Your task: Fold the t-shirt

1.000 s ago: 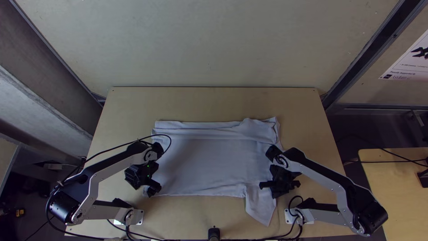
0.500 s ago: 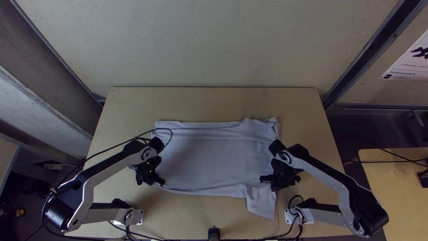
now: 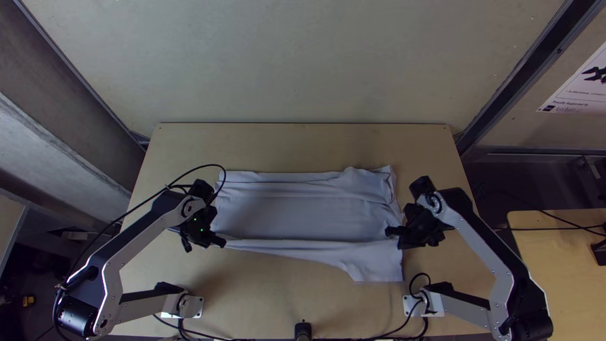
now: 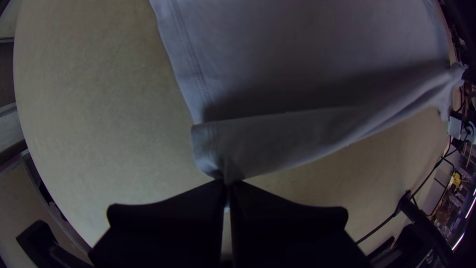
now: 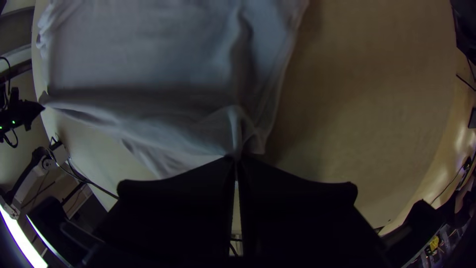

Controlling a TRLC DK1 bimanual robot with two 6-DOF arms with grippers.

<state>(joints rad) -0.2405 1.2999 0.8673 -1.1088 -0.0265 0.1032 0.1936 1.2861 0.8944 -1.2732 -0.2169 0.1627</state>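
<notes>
One t-shirt [image 3: 303,215] found on the pale wooden surface [image 3: 290,145], spread across the middle, with layered bands [image 3: 284,182] along the far side. At the near left corner: left end effector [image 3: 221,242], closed tight on a small pinch of hemmed cloth. At the near right: right end effector [image 3: 390,232], likewise closed tight, on a gathered pinch just inside the side edge. Apparently set at opposite ends to keep the near edge taut and bring it over evenly. Consistent with that purpose: folded strip [image 3: 315,250] running between both grips, along the near side of the flat body. Loose flap [image 3: 379,268] noted at near right, trailing toward the near side; possibly a sleeve. Judged partway through a fold, with more folding outstanding. Next called for: matched travel of both grips toward the far side, then lowering and release. Risks recorded: skewed fold, owing to uneven gathering at right; flap left outside the finished outline; lower layer dragged along by too low a pull.
</notes>
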